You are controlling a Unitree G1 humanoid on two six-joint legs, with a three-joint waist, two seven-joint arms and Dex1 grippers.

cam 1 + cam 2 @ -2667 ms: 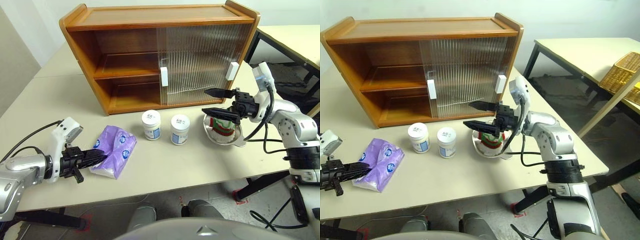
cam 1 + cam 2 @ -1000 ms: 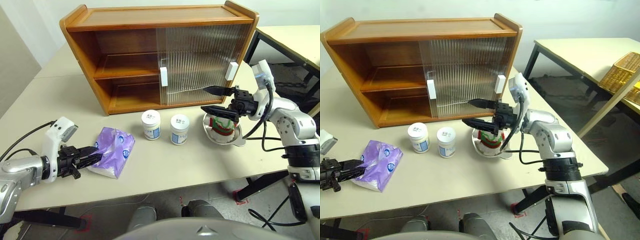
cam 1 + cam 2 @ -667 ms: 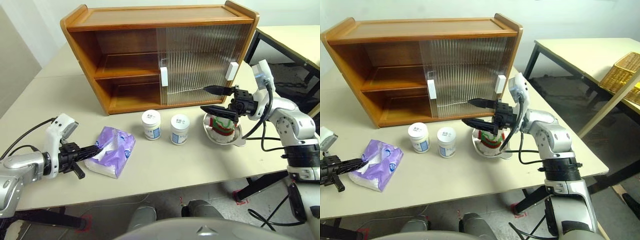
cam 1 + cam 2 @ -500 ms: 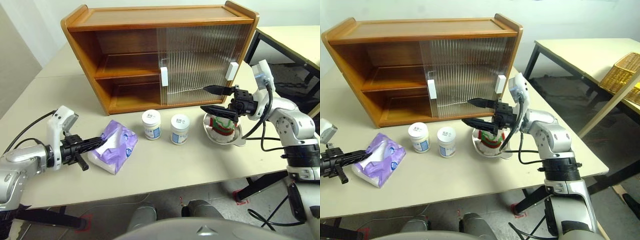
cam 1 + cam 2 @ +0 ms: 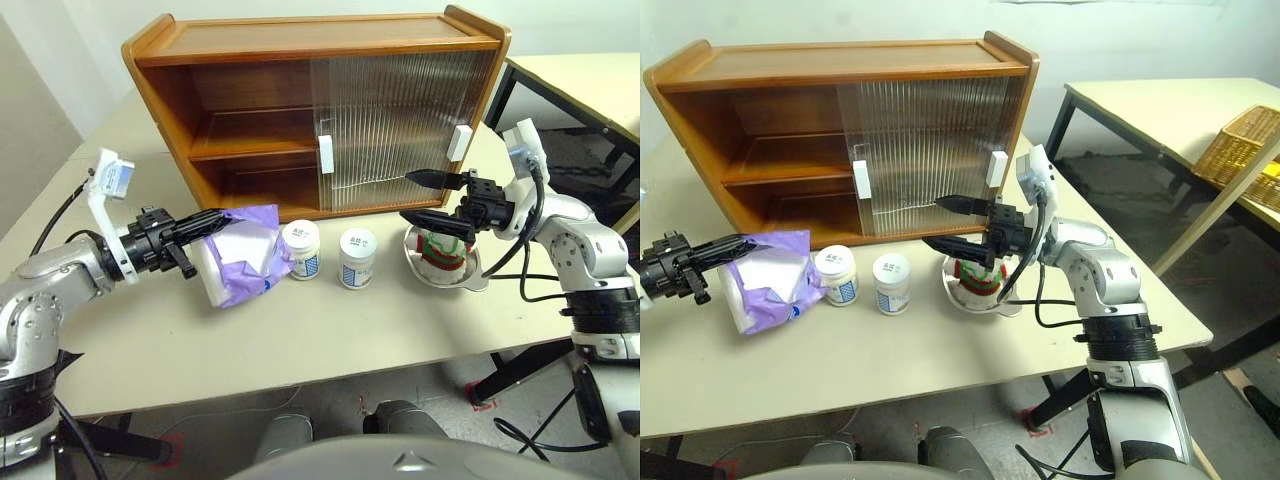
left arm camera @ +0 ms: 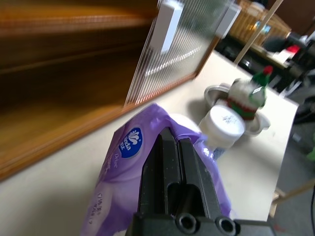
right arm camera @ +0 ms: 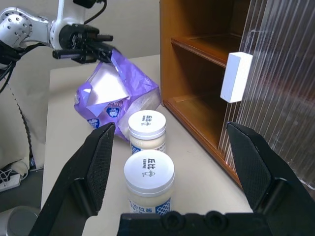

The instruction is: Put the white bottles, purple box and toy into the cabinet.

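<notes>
Four things to stow: none is in the brown wooden two-shelf cabinet (image 5: 320, 110) yet, which stands along the desk's (image 5: 330, 330) far edge.
Purple pack: the soft, crinkly purple plastic tissue pack (image 5: 243, 255) now hangs clear of the desk; a second ago it lay flat near the left end, by the front edge.
Left gripper (image 5: 205, 226): jaws clenched on the pack's top fold, having closed within the last second and then carried it up and inward toward the cabinet.
What that means: the pick looks done, and the carry into the open left half, whose two shelves sit bare, seems to be the step in hand.
White jars: two small squat white plastic jars with blue-and-white labels (image 5: 300, 248) (image 5: 357, 257) stand side by side at mid-desk, just in front of the cabinet's bottom shelf; the hanging pack is just beside the left one.
Risk: as a judgement, the dangling pack could brush that jar on its way in.
Toy: the small white plush snowman with red and green scarf (image 5: 443, 252) sits in a round steel bowl (image 5: 472, 276) near the desk's right end.
Right gripper (image 5: 424, 196): jaws released and spread wide, hovering just above the bowl, unchanged over the last second.
Sliding doors: both ribbed translucent panels (image 5: 395, 125) cover the cabinet's right half.
</notes>
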